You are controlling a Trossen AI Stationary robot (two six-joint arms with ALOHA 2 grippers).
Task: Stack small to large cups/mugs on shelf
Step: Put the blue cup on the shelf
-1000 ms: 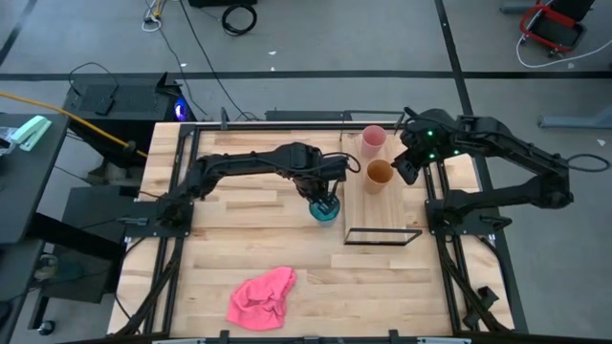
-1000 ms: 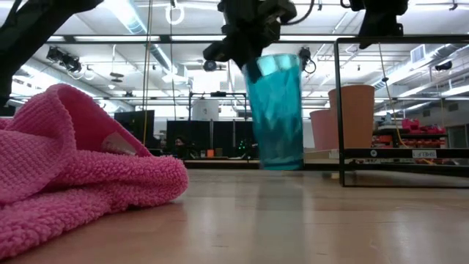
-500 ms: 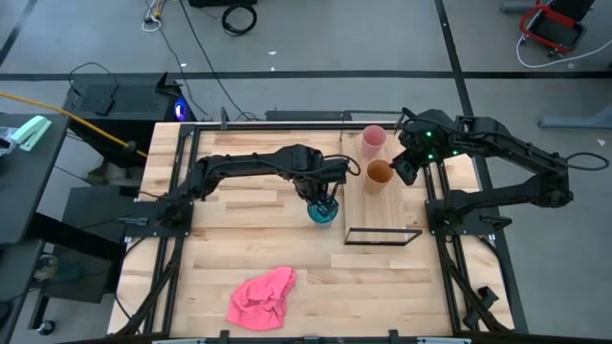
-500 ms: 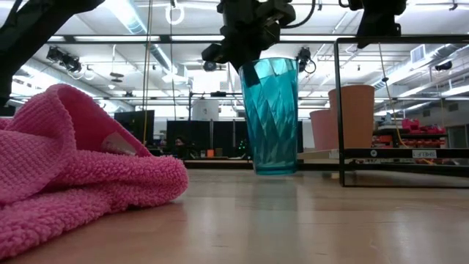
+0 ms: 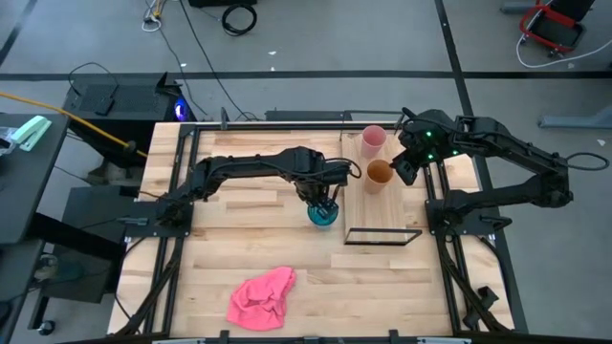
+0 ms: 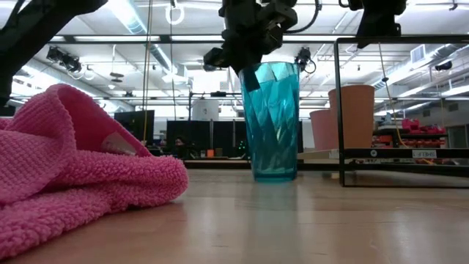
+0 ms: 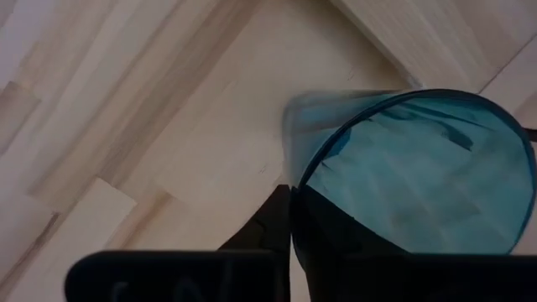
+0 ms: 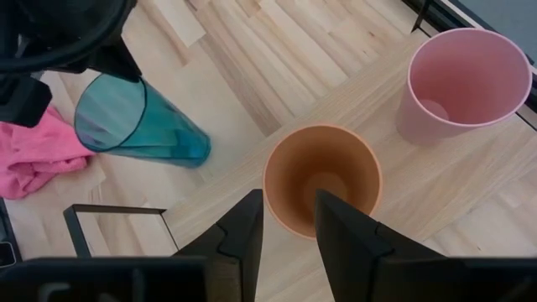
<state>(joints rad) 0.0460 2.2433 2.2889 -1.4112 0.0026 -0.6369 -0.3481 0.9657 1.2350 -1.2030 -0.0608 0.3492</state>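
Note:
The translucent teal tumbler [image 5: 322, 214] stands upright on the tabletop just left of the shelf [image 5: 390, 212], a pale wood board with a black wire frame [image 5: 382, 236]. It also shows in the low view [image 6: 275, 121]. My left gripper [image 5: 323, 196] is shut on its rim from above. The orange tumbler [image 5: 380, 175] and the pink tumbler [image 5: 373, 140] stand side by side on the shelf's far part. My right gripper [image 5: 406, 168] is open and empty just right of the orange tumbler [image 8: 321, 180], above the shelf. My left gripper pinches the teal tumbler's rim [image 7: 295, 180], one finger [image 7: 270, 220] outside the wall and the other inside, dark through the translucent plastic. The fingers point down from above. The tumbler is upright and its base [image 6: 275, 177] looks to rest on the tabletop.
A crumpled pink cloth [image 5: 261, 298] lies near the table's front edge, large in the low view [image 6: 80, 169]. The wire frame's near upright end [image 6: 401, 110] stands at the shelf's front. Bare planks lie between the cloth and the teal tumbler.
My left gripper has gone down with the teal tumbler. The tumbler was tilted and a little above the table a second ago; now it is upright with its base down at the tabletop. The gripper stays shut on the rim.

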